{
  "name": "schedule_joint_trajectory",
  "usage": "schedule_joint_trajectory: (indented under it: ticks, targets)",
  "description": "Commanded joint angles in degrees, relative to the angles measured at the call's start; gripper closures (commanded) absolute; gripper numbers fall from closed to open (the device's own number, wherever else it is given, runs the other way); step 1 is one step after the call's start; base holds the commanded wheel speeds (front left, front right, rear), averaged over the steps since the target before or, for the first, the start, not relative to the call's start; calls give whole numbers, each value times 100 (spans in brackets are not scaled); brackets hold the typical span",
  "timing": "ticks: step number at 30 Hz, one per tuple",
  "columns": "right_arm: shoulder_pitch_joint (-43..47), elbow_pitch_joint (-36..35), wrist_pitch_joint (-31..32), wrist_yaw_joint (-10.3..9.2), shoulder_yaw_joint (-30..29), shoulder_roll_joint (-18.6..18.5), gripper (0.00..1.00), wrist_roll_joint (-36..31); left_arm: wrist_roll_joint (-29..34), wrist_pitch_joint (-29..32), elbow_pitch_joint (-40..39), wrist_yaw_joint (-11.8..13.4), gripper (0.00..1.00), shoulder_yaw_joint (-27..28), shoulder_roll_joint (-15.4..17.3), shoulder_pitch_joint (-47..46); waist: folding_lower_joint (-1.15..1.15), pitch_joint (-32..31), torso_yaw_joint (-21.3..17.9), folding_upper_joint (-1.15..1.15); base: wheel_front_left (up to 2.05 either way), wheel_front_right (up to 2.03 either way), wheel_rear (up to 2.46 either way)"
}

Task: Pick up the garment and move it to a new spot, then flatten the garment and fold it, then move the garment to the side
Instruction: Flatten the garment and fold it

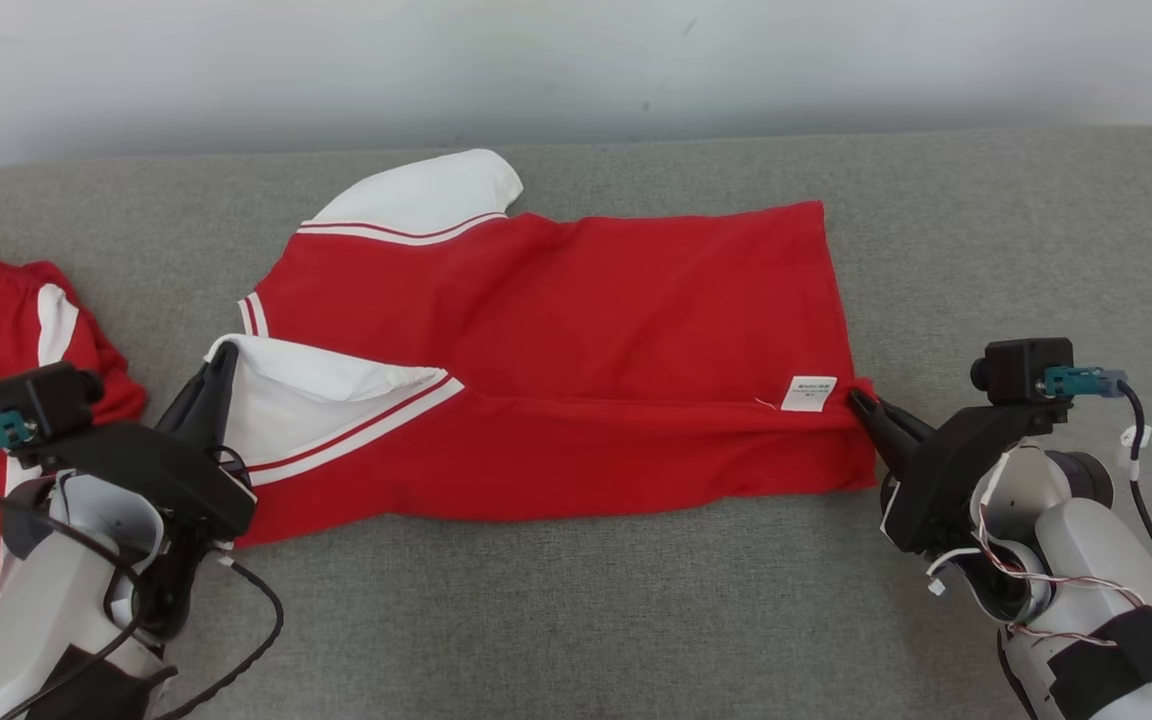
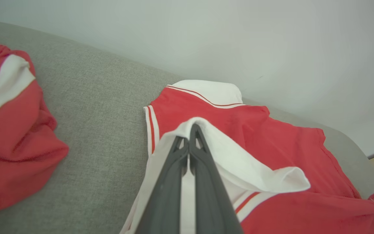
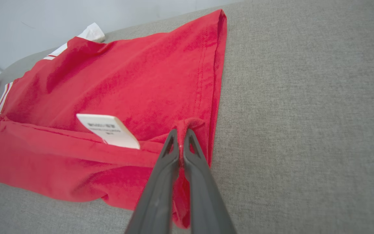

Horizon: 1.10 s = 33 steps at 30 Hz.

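Observation:
The garment [image 1: 576, 330] is a red shirt with white sleeves and red-striped trim, spread across the grey couch with its near edge folded over toward the middle. A white care label [image 1: 808, 392] shows on the folded flap. My left gripper [image 1: 224, 352] is shut on the white sleeve at the shirt's left end; in the left wrist view the gripper [image 2: 189, 130] pinches white cloth [image 2: 239, 159]. My right gripper [image 1: 858, 400] is shut on the red hem at the right end, and the right wrist view shows the gripper [image 3: 181, 134] clamping a bunched red fold [image 3: 190, 123].
A second red and white garment [image 1: 6, 330] lies crumpled at the couch's left end, also seen as a red heap [image 2: 8, 136] in the left wrist view. The grey cushion [image 1: 986, 250] stretches right of the shirt and along its front. A pale wall stands behind.

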Motion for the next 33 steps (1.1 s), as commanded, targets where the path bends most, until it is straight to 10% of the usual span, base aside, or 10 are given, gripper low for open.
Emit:
schedule_joint_trajectory:
  ticks: [1,8,10,11,12,13,14,33]
  targets:
    - [-98,68,-55,-2,35,-13,100,28,35,-47,83,-11,100,-21,3,-90,-1,35,35,-1,0,0,0]
    - [-331,418,-293,-3,282,-69,97,125,26,-233,527,-73,100,-230,-110,-263,-1,17,116,-1,0,0,0]
    - [-370,460,-417,-3,339,-113,58,150,1,-312,620,-82,100,-272,-138,-290,-1,-17,133,-1,0,0,0]
    - [-372,485,-478,-3,366,-133,0,159,-10,-347,669,-87,100,-294,-149,-292,-1,-39,140,-1,0,0,0]
    - [-365,518,-524,-3,379,-148,0,184,-2,-393,710,-90,81,-329,-159,-284,-1,-64,149,-1,0,0,0]
    - [-358,543,-568,-3,393,-165,0,197,10,-463,739,-93,28,-346,-168,-275,-1,-91,156,-1,0,0,0]
    - [-348,562,-619,-3,406,-189,0,211,2,-535,769,-94,0,-351,-181,-253,-1,-122,164,-1,0,0,0]
    - [581,-35,-1441,-3,491,-592,0,107,299,-1135,329,132,0,-218,-370,609,-1,-493,346,-1,0,0,0]
